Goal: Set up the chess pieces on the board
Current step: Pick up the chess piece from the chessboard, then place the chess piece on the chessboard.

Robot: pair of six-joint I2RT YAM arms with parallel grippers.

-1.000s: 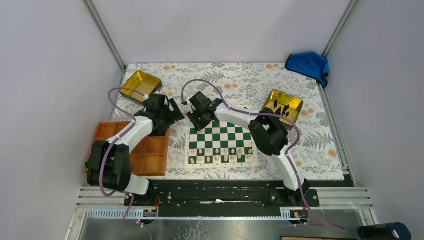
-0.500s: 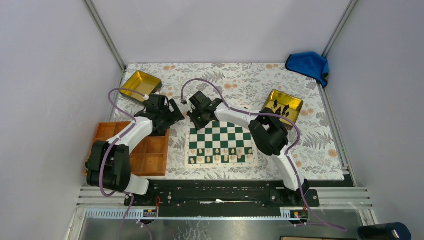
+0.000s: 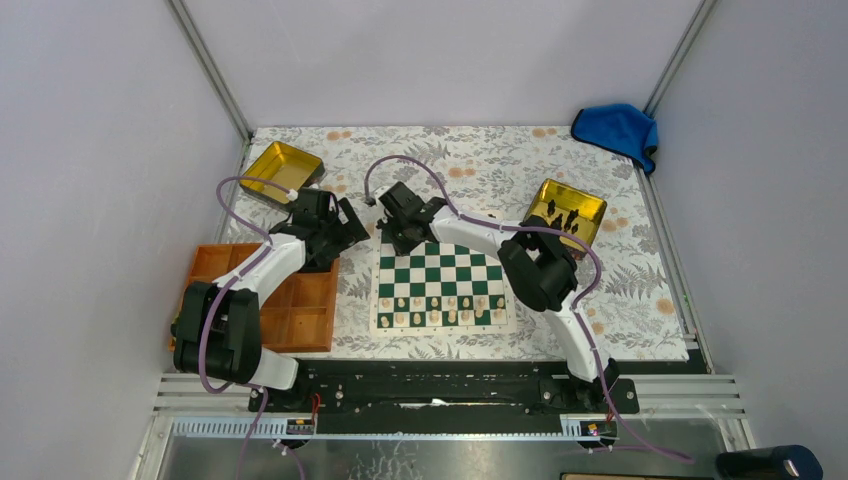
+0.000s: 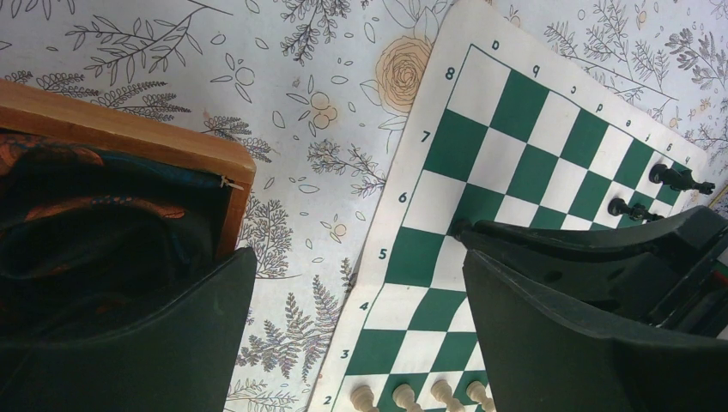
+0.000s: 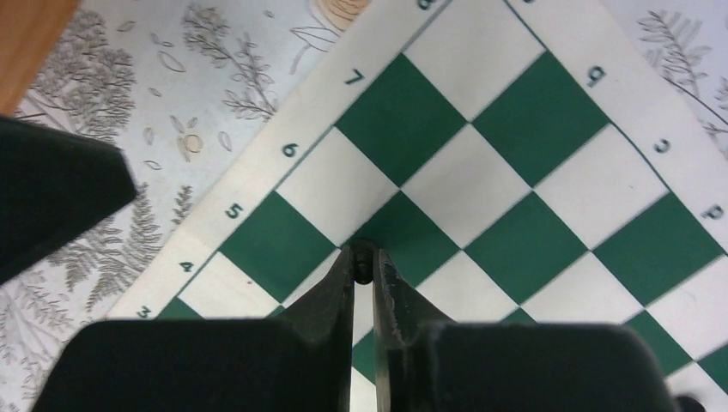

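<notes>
— What lies on the flowered tablecloth [image 3: 480,160] at the left side?
— An orange tray [image 3: 305,300] with square compartments, at the near left. Behind it is one gold tin [image 3: 280,170], a little turned.
— And at the right side?
— A second gold tin [image 3: 553,195], also turned. In the far right corner lies a blue cloth [image 3: 617,130], crumpled. Cream-coloured pieces [image 3: 440,310] stand upright in two rows in the middle.

Chess piece [image 5: 364,260] mostly hidden between my right fingertips [image 5: 339,279], kind untellable; my right gripper [image 3: 393,242] covers board [image 3: 440,290] far-left corner.
</notes>
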